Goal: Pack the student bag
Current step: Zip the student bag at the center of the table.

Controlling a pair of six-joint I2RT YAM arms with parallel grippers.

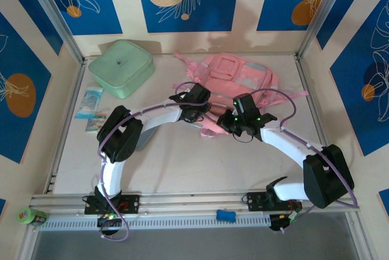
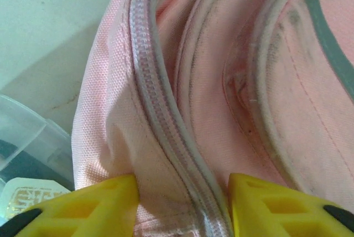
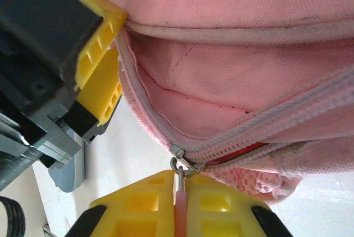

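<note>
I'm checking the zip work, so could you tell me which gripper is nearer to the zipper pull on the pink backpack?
The right gripper: it is shut on the zipper pull. The left gripper sits up the zip, its fingers straddling the student bag edge.
</note>
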